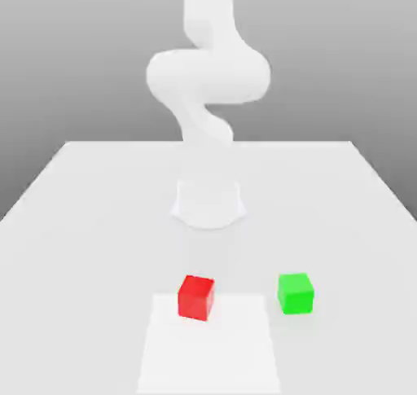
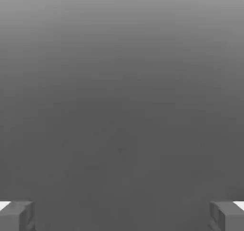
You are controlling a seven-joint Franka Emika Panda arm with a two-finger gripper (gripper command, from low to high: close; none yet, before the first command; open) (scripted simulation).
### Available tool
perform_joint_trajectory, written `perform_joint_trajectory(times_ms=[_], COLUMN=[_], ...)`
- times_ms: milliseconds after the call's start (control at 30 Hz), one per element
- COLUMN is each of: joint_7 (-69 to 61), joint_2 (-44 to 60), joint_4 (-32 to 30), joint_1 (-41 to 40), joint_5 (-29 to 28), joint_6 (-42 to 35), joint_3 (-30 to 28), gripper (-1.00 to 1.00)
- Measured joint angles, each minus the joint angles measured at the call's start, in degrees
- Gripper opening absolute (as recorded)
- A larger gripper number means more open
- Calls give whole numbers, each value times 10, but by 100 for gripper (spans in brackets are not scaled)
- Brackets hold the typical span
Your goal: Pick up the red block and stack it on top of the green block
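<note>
Two blocks are sitting out on the pale counter (image 1: 89,263), and neither one is in any kind of container. So the red block (image 1: 195,298) is resting toward the near part of the counter, overlapping the far edge of a brighter white square patch (image 1: 208,353), and it's sitting a bit twisted compared to that edge. The green block (image 1: 296,294) is standing off to the exterior view's right of it, just outside the patch, with a bare gap between the two, so nothing's stacked and they aren't touching. Nothing's standing between them either.

As for the white arm (image 1: 208,76), it's rising from its base (image 1: 208,204) on the counter behind the blocks, bending through a bulky joint and running up past the top of the exterior view. In the hand view the gripper (image 2: 122,218) is holding its fingers spread wide apart, released, with nothing between them, just a plain grey backdrop behind.
</note>
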Motion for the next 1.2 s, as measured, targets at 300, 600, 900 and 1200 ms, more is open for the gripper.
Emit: perform_joint_trajectory(times_ms=[300,600,900,1200], joint_7=[48,96,106,104], joint_2=[160,378,529,456], joint_4=[-154,-305,-296,-307], joint_1=[-24,-40,-34,-37], joint_5=[-1,2,-7,-3], joint_6=[123,285,411,349], joint_3=[10,10,0,5], gripper=[0,0,-100,-100])
